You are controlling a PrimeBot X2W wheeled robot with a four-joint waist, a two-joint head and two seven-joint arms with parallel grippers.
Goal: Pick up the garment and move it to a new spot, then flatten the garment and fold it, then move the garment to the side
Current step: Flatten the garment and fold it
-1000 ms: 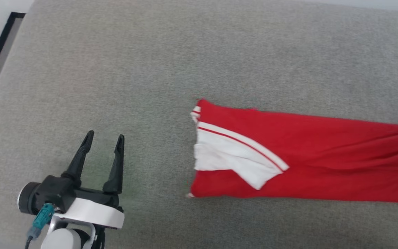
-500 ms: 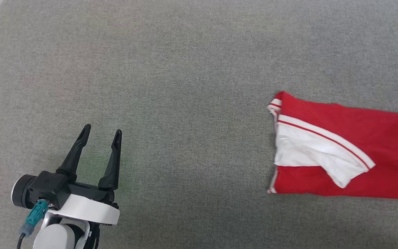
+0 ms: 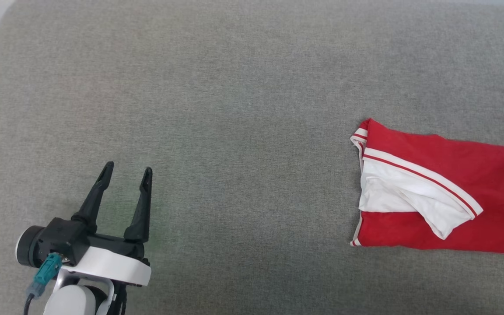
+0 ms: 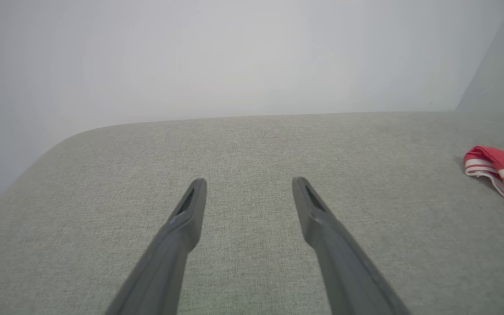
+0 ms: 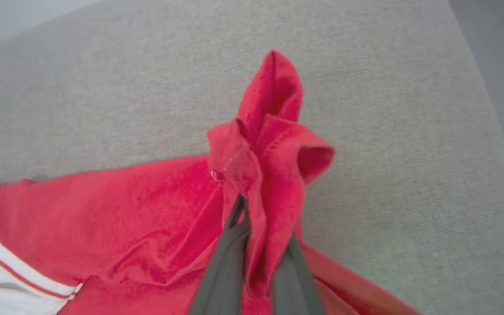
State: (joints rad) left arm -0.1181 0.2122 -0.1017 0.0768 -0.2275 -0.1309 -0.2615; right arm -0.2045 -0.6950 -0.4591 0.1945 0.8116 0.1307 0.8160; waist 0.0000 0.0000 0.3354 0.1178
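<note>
L hand (image 3: 128,167) is over the near-left part of the grey fabric surface (image 3: 234,109), fingers spread wide apart w/ nothing between them. In the L wrist view the same hand (image 4: 249,181) points toward the surface's far edge (image 4: 243,131), w/ a pale wall (image 4: 234,52) behind it.

The garment (image 3: 453,188) lies toward the right edge of the surface as a long red strip, running out of the head view on the right. Its free end faces left, w/ a white sleeve end and thin red-and-white stripe band lying on top. That end also shows at the far right of the L wrist view (image 4: 492,159), well apart from the L hand.

R hand (image 5: 260,236) is clamped on a bunched red fold of the garment (image 5: 147,205), which is lifted a little off the surface near its right edge. The cloth pokes up past the fingers (image 5: 223,267), and the tips are buried in it.
</note>
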